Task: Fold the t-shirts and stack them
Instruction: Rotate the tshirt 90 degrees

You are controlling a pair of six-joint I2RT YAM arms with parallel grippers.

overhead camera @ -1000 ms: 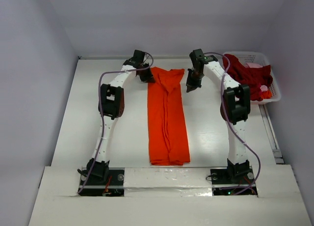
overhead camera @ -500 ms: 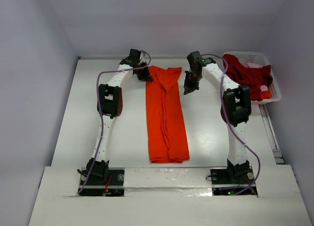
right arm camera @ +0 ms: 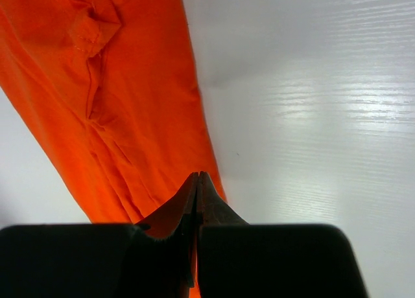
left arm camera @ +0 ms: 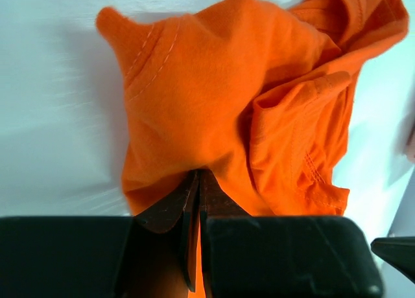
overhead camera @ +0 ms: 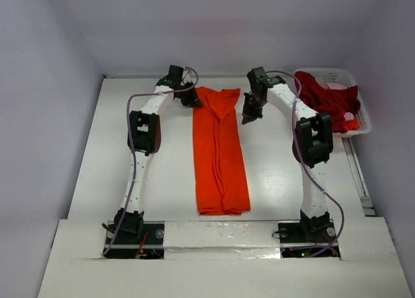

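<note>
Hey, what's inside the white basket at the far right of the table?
A crumpled dark red shirt fills most of the basket, and a bit of pink cloth shows at its far side. The shirt covers the basket's bottom, so anything under it cannot be seen.

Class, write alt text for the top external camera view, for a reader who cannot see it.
An orange t-shirt, folded into a long strip, lies on a white table; the left fingers pinch its far-left corner, and the right fingers hang shut beside its far-right edge. A white basket at far right holds dark red cloth.
</note>
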